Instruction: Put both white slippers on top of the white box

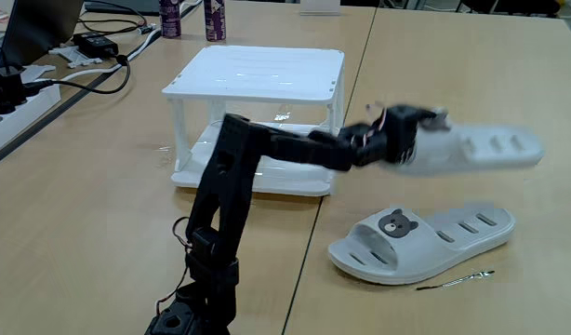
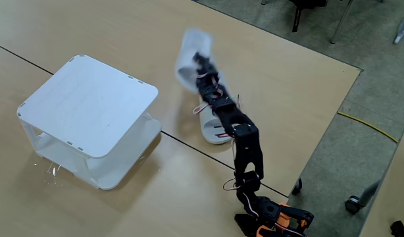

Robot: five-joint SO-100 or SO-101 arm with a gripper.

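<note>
In both fixed views one white slipper [image 1: 485, 149] [image 2: 191, 58] hangs blurred in the air to the right of the white box [image 1: 258, 74] [image 2: 90, 102], held at one end by my gripper [image 1: 418, 141] [image 2: 199, 64], which is shut on it. The other white slipper [image 1: 425, 240] with its bear face lies flat on the table below it; the arm partly covers this slipper [image 2: 210, 126] in a fixed view. The box top is bare.
Two purple cans [image 1: 215, 19] stand behind the box, and cables with a power strip [image 1: 16, 102] lie at the far left. A thin metal pin [image 1: 458, 279] lies near the lower slipper. The table edge [image 2: 320, 141] runs close to the arm's base.
</note>
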